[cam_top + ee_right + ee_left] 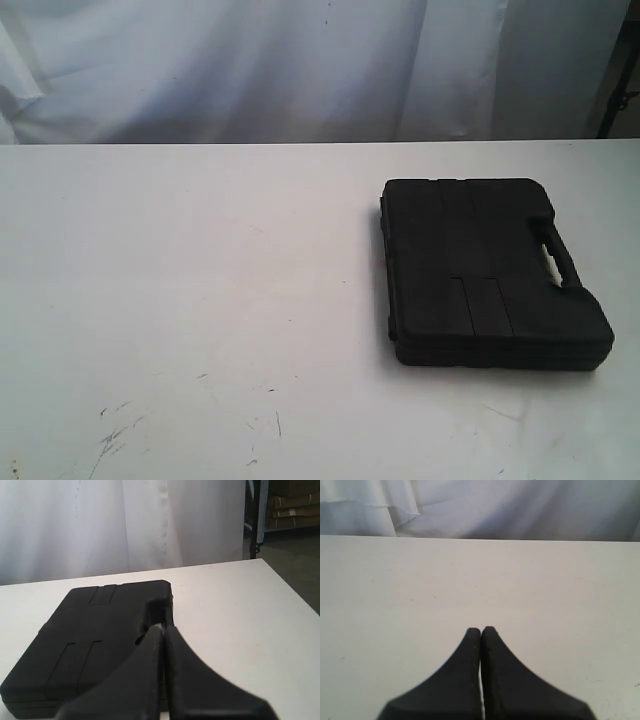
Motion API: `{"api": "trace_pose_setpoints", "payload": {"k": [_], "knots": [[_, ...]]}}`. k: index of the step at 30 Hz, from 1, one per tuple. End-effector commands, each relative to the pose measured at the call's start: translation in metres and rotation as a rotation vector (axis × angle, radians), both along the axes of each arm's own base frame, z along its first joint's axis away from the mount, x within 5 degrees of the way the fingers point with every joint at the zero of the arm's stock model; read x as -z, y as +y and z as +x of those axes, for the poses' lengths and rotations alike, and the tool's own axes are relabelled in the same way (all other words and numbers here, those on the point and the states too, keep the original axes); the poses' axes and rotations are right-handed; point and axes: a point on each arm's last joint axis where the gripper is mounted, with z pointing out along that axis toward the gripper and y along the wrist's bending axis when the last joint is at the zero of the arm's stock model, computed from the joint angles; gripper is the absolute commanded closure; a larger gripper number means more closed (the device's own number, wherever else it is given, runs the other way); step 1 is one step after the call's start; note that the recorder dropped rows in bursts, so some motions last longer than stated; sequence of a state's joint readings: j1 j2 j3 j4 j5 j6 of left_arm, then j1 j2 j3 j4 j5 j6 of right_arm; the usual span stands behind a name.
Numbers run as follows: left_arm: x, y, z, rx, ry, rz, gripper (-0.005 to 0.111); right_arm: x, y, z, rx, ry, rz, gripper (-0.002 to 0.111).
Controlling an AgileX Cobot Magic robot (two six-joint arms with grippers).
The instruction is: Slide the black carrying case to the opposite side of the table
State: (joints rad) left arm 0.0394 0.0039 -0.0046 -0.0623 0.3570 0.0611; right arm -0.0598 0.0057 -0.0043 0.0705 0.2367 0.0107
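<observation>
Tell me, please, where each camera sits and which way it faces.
Exterior: off the arms, facing across the table to the white curtain; case at right; no arm shows.
Left wrist: behind the shut left gripper, looking over the table.
Right wrist: behind the shut right gripper, looking onto the case.
Exterior and right wrist share the case.

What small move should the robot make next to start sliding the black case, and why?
Probably bring the shut right gripper down beside the handle edge of the case. The case lies flat on the right part of the table, this gripper points at that edge, and most of the table lies to its left.
</observation>
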Motion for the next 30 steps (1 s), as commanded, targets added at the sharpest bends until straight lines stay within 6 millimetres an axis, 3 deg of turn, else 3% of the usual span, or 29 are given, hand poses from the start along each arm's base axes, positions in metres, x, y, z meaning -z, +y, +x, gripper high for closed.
{"api": "trace_pose_setpoints", "payload": {"k": [1,6,30], "knots": [[-0.0001,0.0001,0.0002,-0.002,-0.015,-0.003,0.107,0.0033,-0.0009,-0.0007,0.008,0.024,-0.034,0.108],[-0.0001,0.0001,0.0002,-0.002,-0.015,-0.003,0.107,0.0100,-0.0009,-0.0021,0.005,0.100,-0.042,0.108],[-0.0001,0.0001,0.0002,-0.002,-0.015,-0.003,0.107,0.0110,-0.0006,-0.0024,0.003,0.111,-0.035,0.108]]}}
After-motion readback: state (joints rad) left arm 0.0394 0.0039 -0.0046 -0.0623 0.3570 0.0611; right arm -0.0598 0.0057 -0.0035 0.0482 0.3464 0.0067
